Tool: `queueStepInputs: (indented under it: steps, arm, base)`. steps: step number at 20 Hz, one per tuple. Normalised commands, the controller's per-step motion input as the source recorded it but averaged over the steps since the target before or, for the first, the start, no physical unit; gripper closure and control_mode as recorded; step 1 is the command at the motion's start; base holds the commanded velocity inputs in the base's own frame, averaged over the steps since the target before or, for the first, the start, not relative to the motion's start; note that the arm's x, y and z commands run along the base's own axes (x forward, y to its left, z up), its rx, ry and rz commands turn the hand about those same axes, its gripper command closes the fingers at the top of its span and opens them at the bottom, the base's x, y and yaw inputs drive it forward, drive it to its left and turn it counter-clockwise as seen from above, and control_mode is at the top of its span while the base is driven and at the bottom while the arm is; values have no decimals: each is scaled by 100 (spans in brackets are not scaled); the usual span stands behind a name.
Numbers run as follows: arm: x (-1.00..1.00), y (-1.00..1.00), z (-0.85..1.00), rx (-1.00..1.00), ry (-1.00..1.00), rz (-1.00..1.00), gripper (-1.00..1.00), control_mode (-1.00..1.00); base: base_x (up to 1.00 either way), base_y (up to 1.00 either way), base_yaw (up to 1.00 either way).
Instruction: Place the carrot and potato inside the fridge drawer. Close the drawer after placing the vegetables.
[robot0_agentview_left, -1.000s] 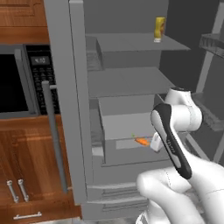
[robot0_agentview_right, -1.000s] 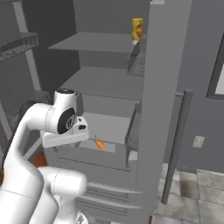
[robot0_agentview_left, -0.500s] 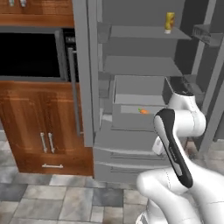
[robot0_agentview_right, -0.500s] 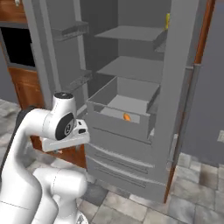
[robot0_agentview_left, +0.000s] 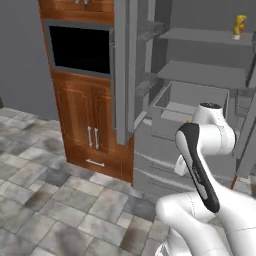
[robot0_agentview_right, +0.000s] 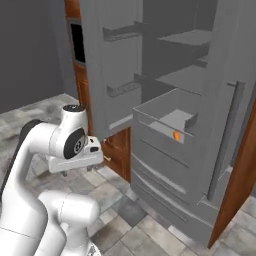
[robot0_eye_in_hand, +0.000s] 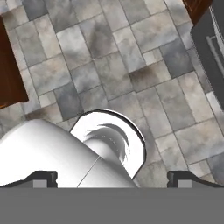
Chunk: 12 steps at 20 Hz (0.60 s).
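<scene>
At 3 o'clock in the right base view, the drawer (robot0_agentview_right: 167, 131) stands pulled out of the fridge (robot0_agentview_right: 150, 60), and the carrot (robot0_agentview_right: 176, 135) lies inside against its front wall, so that item appears stowed; no potato is discernible. Arm is folded close above the base, wrist turned down toward the floor (robot0_eye_in_hand: 109, 65). Tool (robot0_eye_in_hand: 111, 178) is spread wide, grasping nothing.
</scene>
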Motion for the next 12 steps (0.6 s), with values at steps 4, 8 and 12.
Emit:
queueStepInputs:
  steps: [4,8,12]
  arm:
    - [0,0,0,0,0,0,-100,100]
    - [0,0,0,0,0,0,-100,100]
    - [0,0,0,0,0,0,-100,100]
  base:
    - [-90,-47,61]
    - [-87,-19,59]
    - [-74,29,53]
